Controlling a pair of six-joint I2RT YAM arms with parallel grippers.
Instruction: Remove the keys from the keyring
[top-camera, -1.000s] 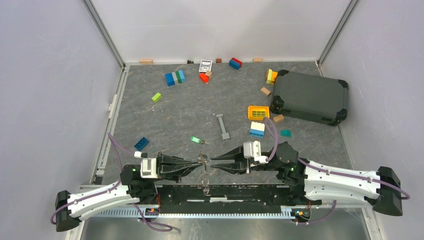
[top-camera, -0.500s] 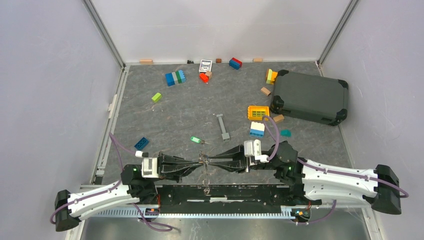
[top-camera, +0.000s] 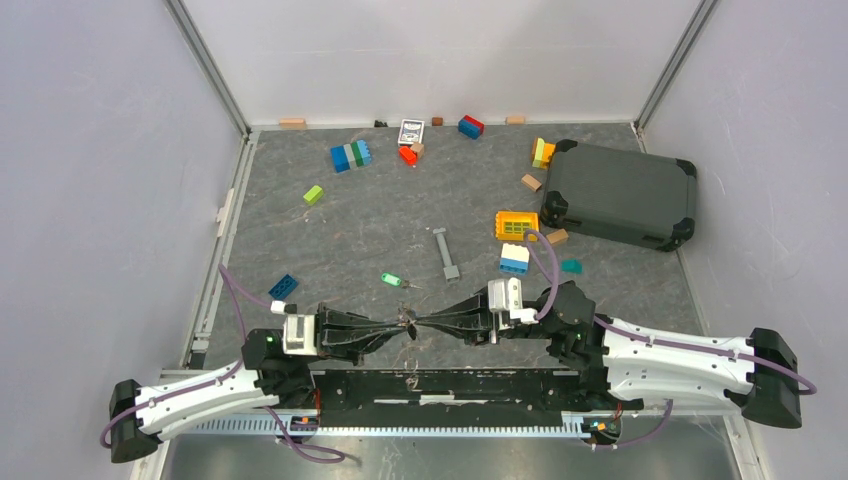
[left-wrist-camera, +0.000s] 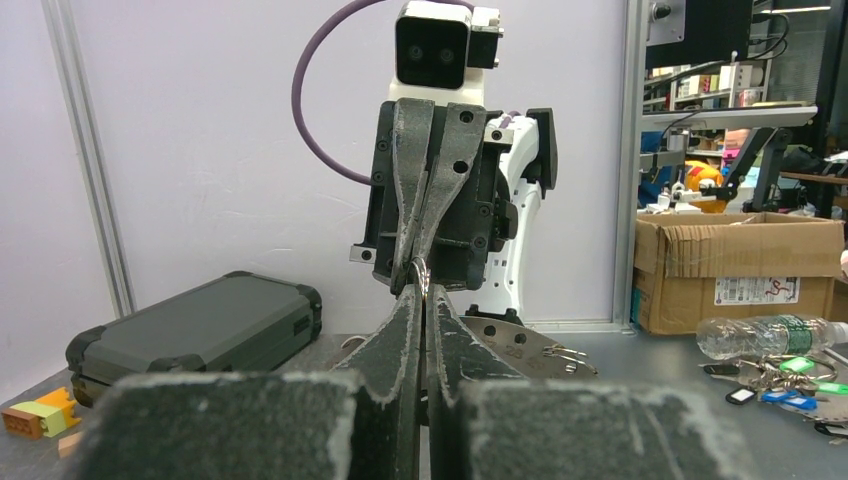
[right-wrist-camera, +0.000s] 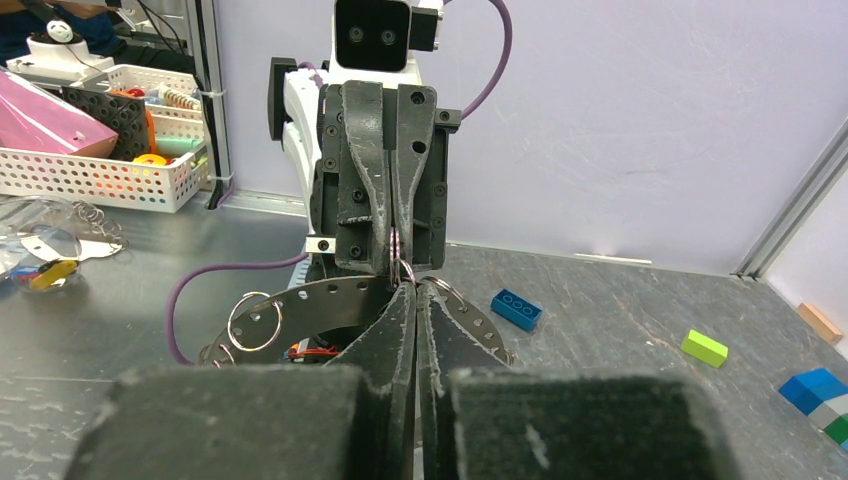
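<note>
My left gripper (top-camera: 403, 325) and right gripper (top-camera: 419, 324) meet tip to tip just in front of the arm bases. Both are shut on the thin silver keyring (top-camera: 410, 322) pinched between them. The left wrist view shows the keyring (left-wrist-camera: 421, 271) poking out above my shut left gripper (left-wrist-camera: 425, 292), with the right fingers closed opposite. From the right wrist, the keyring (right-wrist-camera: 400, 266) sits at my right gripper (right-wrist-camera: 414, 290). Any keys on the ring are hidden by the fingertips. One green-headed key (top-camera: 391, 280) lies loose on the table beyond.
A curved perforated metal plate (right-wrist-camera: 300, 305) with spare rings hangs at the grippers' tips. Beyond are a grey metal bar (top-camera: 446, 252), a blue brick (top-camera: 283, 287), a white-and-blue brick (top-camera: 515, 259), a yellow grid block (top-camera: 517, 224) and a dark case (top-camera: 620, 193). More bricks lie along the back.
The right gripper has gone from open to shut at the keyring. The left gripper has stayed shut in place.
</note>
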